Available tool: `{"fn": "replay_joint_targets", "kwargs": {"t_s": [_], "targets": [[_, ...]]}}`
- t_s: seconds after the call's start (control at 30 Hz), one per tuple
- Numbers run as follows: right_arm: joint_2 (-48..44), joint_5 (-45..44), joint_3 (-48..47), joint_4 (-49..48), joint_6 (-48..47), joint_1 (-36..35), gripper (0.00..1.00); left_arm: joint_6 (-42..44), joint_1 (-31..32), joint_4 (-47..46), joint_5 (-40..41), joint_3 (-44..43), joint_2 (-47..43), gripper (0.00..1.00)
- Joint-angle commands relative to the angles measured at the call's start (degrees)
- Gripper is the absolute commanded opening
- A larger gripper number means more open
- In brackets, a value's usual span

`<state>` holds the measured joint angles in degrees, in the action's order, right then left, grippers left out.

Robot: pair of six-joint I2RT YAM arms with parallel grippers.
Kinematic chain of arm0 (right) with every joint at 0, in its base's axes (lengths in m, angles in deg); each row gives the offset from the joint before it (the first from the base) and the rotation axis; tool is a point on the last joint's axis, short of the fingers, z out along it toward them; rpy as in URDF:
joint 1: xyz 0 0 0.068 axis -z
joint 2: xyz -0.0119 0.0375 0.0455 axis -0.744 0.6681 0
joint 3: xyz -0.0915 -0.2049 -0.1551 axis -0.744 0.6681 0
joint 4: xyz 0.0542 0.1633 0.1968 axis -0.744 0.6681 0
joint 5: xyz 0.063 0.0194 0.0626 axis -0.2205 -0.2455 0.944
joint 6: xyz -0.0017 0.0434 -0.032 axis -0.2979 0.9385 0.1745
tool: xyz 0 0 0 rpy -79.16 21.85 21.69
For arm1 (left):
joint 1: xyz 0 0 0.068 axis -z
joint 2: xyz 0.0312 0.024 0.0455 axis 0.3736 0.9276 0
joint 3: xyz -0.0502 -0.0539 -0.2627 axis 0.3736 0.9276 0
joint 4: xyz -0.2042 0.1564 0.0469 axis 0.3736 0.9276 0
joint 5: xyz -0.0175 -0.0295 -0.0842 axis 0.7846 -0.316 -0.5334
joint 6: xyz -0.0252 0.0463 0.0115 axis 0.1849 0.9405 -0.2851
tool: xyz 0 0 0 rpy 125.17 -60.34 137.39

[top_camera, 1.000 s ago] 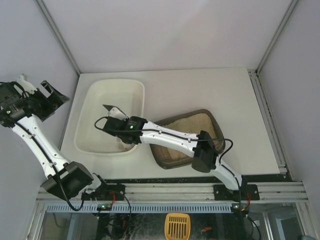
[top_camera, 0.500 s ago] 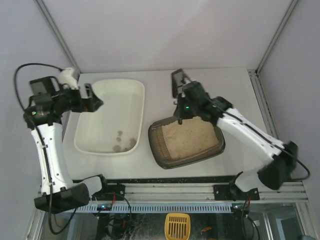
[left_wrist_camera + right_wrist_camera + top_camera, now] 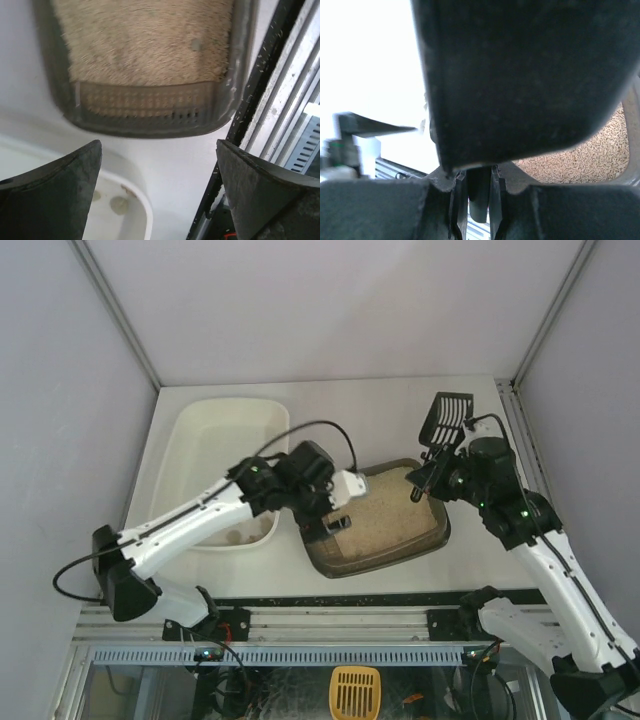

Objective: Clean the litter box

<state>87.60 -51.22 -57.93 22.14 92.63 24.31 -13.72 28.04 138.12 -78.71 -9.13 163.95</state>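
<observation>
litter box: dark grey-brown tray on your bench, just right of the white tray and near the front edge. it holds beige litter, with a gridded strip bare at one short end.
left fingers: spread wide with nothing in them. you have them over the box's left end, beside the white tray.
right fingers: clamped tight on the handle of the black slotted scoop, which is raised above the box's far right corner.
clumps: a few lie in the white tray's near corner.
</observation>
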Motion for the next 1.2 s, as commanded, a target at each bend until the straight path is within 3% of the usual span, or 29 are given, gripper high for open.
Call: {"fn": "replay_joint_targets", "kwargs": {"t_s": [0.0,0.37,0.6,0.8,0.87,1.03,1.07,1.1,1.17], "targets": [[-5.13,3.97,0.72,-0.07,1.27,4.0,0.0,4.52,7.59,-5.62,4.49,2.82,3.36,1.0],[-11.61,19.89,3.06,3.87,-4.31,24.73,0.0,2.92,10.29,-5.37,-5.04,-6.12,18.1,1.0],[-10.16,33.04,4.62,3.68,-8.96,38.18,0.0,0.63,13.15,-6.66,-4.01,-7.48,24.47,1.0],[-8.57,35.86,5.8,2.2,-9.99,39.42,0.0,2.32,17.06,-6.96,-0.29,-5.69,27.08,0.94],[-8.4,35.78,6.19,1.4,-9.98,39.33,0.0,3.42,17.42,-6.9,0.89,-5.01,27.78,0.82],[-8.31,37.0,6.86,-0.08,-9.23,38.98,0.0,10.04,17.29,-5.12,4.95,-3.68,28.75,0.41],[-8.43,36.75,6.88,-0.02,-9.23,39.04,0.0,12.08,17.17,-4.26,5.27,-3.4,28.81,0.27],[-8.76,36.16,6.97,0.2,-9.36,39.06,0.0,14.42,16.94,-3.14,5.64,-3.35,29.03,0.07],[-9.49,35.16,7.09,0.64,-9.53,39.19,0.0,18.16,16.37,-0.59,7.6,-3.72,30.07,0.0]]}}
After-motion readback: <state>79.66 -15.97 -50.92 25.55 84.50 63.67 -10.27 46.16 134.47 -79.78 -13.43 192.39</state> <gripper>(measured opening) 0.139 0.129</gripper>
